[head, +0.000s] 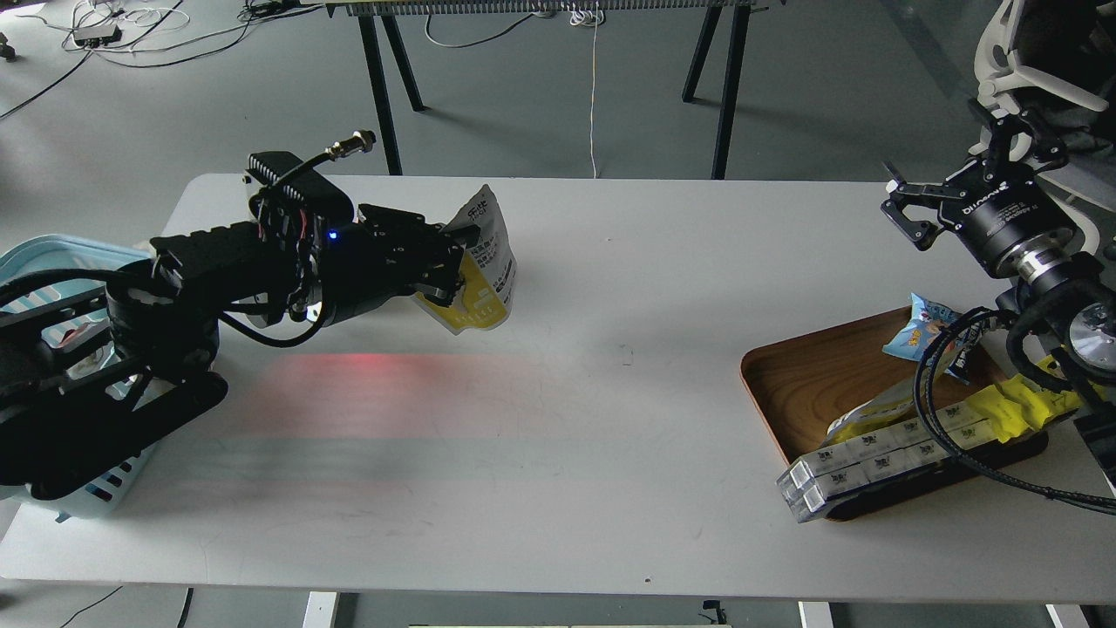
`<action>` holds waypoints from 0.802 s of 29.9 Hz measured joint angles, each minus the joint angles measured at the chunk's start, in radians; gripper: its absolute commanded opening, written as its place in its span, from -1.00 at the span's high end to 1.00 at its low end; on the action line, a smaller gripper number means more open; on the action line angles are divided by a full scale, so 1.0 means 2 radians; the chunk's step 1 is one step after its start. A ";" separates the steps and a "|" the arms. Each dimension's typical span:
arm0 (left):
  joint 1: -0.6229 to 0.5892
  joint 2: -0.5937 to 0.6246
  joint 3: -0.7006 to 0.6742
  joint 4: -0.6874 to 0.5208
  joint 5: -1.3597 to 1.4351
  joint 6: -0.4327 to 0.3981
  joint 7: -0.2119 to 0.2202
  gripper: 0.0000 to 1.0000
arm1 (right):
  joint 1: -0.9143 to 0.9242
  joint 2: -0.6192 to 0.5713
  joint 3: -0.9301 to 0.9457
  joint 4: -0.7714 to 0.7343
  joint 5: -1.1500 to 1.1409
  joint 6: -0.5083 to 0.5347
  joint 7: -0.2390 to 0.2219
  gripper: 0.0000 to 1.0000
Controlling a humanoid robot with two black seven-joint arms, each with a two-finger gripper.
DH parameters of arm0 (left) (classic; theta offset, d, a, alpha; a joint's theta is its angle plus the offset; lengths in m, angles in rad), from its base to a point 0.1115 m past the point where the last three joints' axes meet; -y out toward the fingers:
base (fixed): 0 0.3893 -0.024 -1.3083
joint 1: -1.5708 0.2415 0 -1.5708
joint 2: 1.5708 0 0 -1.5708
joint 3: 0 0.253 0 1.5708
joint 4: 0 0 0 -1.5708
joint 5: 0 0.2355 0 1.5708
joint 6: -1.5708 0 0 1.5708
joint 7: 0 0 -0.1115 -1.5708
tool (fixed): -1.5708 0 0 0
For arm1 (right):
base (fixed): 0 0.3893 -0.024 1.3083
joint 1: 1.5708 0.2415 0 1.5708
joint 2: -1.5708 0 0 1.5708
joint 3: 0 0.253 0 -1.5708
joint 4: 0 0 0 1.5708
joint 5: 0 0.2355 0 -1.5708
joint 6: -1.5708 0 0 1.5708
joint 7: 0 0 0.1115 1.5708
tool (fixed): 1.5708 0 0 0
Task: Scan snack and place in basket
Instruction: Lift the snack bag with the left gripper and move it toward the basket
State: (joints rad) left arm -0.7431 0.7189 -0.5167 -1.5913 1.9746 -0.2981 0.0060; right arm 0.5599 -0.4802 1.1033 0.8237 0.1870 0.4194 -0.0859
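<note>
My left gripper (449, 262) is shut on the snack (484, 262), a yellow-and-white foil pouch with black print, held above the left half of the white table (593, 384). The pouch hangs tilted, its white top toward the far edge. A red glow lies on the table just below and in front of it. The light blue basket (52, 262) stands at the table's left end, mostly hidden behind my left arm. My right gripper (907, 205) is open and empty, raised above the table's far right edge.
A brown wooden tray (811, 375) at the right holds a blue snack packet (924, 327), a yellow strip pack (1011, 406) and a long clear box pack (863, 467). Black cables hang from my right arm over the tray. Table legs stand beyond the far edge.
</note>
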 measured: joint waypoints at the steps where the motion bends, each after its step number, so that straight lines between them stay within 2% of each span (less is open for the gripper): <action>1: 0.000 0.001 0.000 0.000 0.008 0.000 -0.001 1.00 | 0.000 0.000 0.000 0.000 0.000 0.000 0.000 -0.94; 7: -0.002 0.005 0.009 -0.002 0.033 -0.012 -0.007 1.00 | 0.000 0.000 0.000 0.000 0.000 0.000 0.000 -0.94; 17: -0.013 0.044 0.013 -0.021 0.034 -0.087 -0.031 1.00 | 0.000 0.000 0.000 0.000 0.000 0.000 0.000 -0.94; 24: -0.045 0.054 0.009 -0.034 0.029 -0.095 -0.038 1.00 | 0.000 0.000 0.000 0.000 0.000 0.000 0.000 -0.94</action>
State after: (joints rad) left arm -0.8336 0.8262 -0.4989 -1.6599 2.0323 -0.4886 -0.0696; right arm 0.5599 -0.4801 1.1029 0.8239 0.1871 0.4187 -0.0859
